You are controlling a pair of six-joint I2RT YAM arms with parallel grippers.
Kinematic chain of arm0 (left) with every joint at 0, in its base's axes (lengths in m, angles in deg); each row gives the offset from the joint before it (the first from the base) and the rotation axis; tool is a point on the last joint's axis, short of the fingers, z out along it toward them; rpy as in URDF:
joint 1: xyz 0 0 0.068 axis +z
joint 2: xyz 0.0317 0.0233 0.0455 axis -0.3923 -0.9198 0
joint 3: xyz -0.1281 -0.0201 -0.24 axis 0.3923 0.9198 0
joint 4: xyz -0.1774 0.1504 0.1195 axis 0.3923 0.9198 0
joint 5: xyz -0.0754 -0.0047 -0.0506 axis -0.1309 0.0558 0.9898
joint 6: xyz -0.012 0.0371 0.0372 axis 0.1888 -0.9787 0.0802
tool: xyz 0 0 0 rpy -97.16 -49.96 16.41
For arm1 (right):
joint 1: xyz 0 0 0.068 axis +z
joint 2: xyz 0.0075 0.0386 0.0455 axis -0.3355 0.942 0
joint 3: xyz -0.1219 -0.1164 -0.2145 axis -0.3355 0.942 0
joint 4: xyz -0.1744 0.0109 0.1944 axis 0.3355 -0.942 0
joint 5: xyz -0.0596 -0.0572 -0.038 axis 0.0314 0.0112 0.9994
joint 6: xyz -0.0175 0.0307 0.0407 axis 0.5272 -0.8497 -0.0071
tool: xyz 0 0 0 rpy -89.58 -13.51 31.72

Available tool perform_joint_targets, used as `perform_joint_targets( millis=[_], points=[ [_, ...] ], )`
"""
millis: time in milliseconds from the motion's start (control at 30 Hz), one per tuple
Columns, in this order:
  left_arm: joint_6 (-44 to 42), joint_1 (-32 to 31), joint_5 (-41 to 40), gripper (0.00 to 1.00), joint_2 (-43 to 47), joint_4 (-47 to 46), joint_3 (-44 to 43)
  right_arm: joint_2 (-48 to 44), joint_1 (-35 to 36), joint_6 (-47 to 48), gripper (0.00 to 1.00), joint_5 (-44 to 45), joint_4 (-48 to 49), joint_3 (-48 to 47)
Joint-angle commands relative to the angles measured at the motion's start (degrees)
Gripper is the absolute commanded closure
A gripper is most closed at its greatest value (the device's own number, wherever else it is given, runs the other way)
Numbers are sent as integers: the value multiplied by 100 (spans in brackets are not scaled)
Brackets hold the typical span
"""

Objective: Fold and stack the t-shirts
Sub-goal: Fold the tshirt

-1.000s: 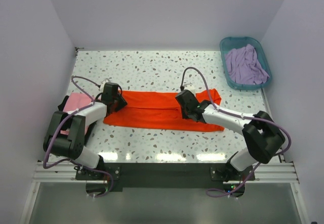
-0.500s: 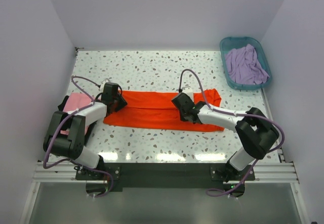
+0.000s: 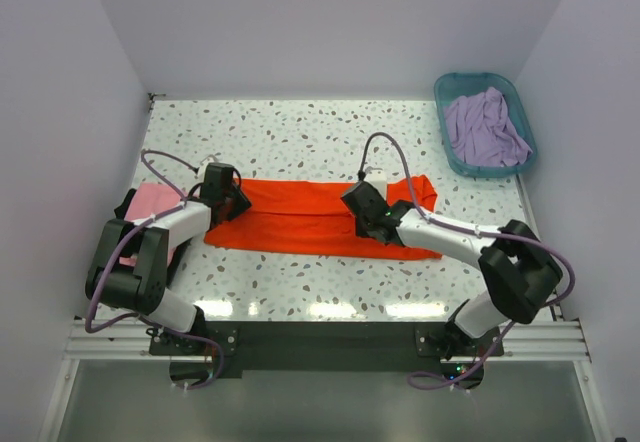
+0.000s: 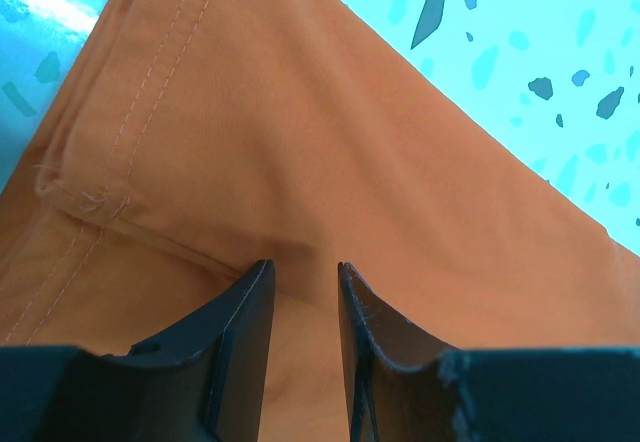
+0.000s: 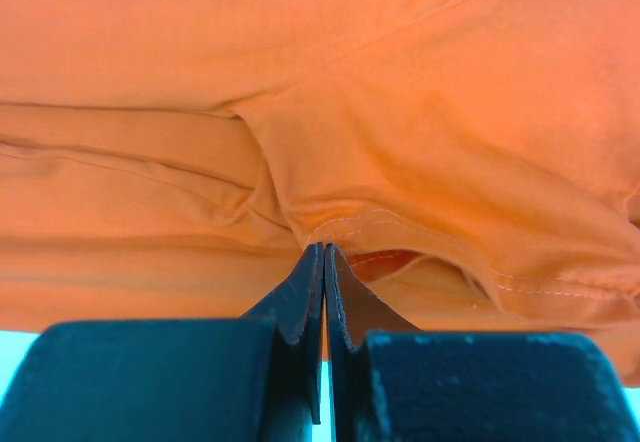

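**Top view:** the orange t-shirt (image 3: 300, 220) is lying as a long, lengthwise-folded band across the middle of the terrazzo table (image 3: 300, 132). The left gripper (image 3: 226, 200) is sitting on the band's left end. The right gripper (image 3: 372, 217) is bearing down on it right of centre. The pink t-shirt (image 3: 152, 205) is lying folded at the left edge. The lavender t-shirt (image 3: 485, 127) is waiting in the teal basket (image 3: 442, 92) at the far right corner.

**Left wrist view:** the fingers (image 4: 238, 327) are standing a little apart, with orange cloth lying beneath them and nothing between the tips. This is reading as an open, empty gripper over the cloth near the corner seam (image 4: 90, 202).

**Right wrist view:** the fingers (image 5: 300, 297) are pressing flat together, tips meeting at a stitched hem (image 5: 400, 224). Creases are running into the tips, so a thin pinch is looking likely. How many layers are caught cannot be told.

**Judgement:** the step in hand is looking like the right gripper straightening the lengthwise-folded band.
- Doing it well is calling for the right grip lifting only enough to clear the cloth beneath.
- It should be travelling level so the band is not twisting, with the edges landing flush.
- Risk: the right pinch may be taking only the top layer, leaving the under-layers trailing out
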Motion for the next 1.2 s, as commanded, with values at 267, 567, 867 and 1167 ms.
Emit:
perform_joint_targets(
  millis=[267,567,867,1167],
  points=[
    [-103,54,4,64,190,-28,-117,-699,29,-615,100,11,260,290],
    [-68,54,39,64,146,-99,-55,-795,38,-634,77,-516,700,607],
    [-112,54,127,62,207,-143,-46,-1683,-180,-177,58,415,-477,62],
    [-155,54,171,61,260,-37,-248,-602,-823,9,60,-121,-171,244]
  ],
)
